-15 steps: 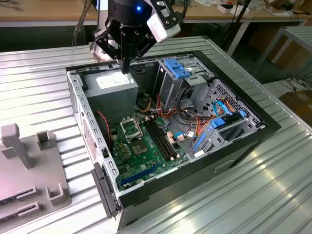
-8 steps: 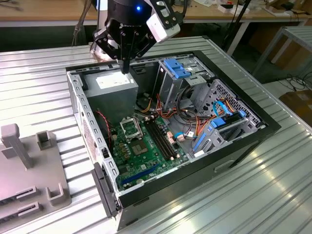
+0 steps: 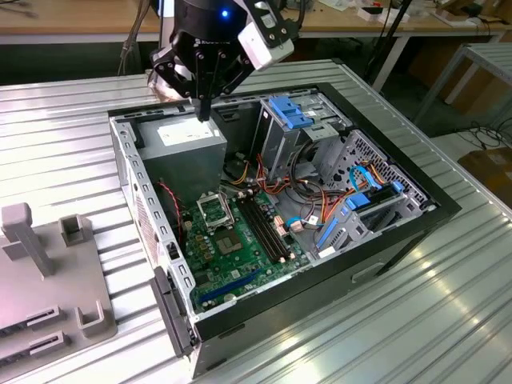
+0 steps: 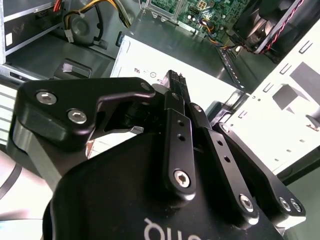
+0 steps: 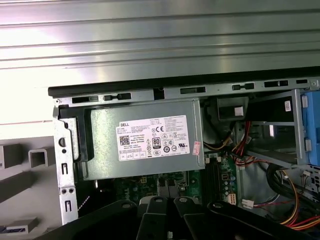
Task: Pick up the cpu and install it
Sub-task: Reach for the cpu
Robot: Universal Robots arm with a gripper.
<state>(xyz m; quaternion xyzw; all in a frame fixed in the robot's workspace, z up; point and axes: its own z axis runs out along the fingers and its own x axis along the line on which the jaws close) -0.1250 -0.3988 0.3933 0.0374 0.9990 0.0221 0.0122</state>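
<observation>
Gripper (image 3: 204, 112) hung over power supply (image 3: 184, 160) at far side of case (image 3: 448, 204); fingers pressed together, nothing seen held. Silver-framed socket (image 3: 214, 210) on green board (image 3: 240, 256), nearer.

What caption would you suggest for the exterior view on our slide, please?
The gripper hovers over the grey power supply inside the open computer case, beside the green motherboard.

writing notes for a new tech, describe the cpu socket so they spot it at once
Look inside the open computer case on the ribbed metal table, at the green motherboard on its floor. The socket is the silver-framed square at the board's end next to the grey power supply. Unlike the long black memory slots on the exterior view's right of it, it is square.
</observation>
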